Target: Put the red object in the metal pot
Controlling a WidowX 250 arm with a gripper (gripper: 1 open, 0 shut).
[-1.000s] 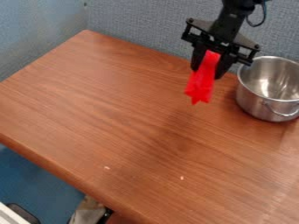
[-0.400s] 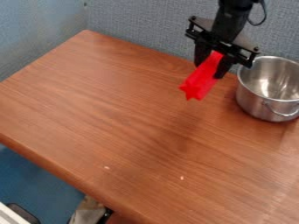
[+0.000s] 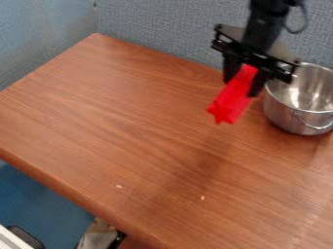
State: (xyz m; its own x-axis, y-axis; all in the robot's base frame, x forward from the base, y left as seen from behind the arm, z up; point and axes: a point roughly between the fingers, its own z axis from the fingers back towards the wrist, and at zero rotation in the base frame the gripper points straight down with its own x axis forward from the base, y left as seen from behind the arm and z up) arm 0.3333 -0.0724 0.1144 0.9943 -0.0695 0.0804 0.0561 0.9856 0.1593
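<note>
Just beside the metal pot [image 3: 301, 97], we see the gripper [image 3: 246, 72] holding the red object [image 3: 233, 99] above the table [image 3: 117, 126].

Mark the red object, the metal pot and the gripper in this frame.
red object [image 3: 232, 100]: camera view, middle of the hanging bar.
metal pot [image 3: 291, 118]: camera view, front outer wall.
gripper [image 3: 244, 70]: camera view, between fingertips, clamping the bar's top.

Gripper [image 3: 248, 75]: black, pointing down, jaws clamped on the upper end of the red bar.
Red bar [image 3: 233, 98]: hangs tilted, lower end toward the left, clear of the table.
Pot [image 3: 299, 98]: shiny steel, open, just right of the bar.
Table [image 3: 117, 117]: brown wood, pot near its right edge.
</note>
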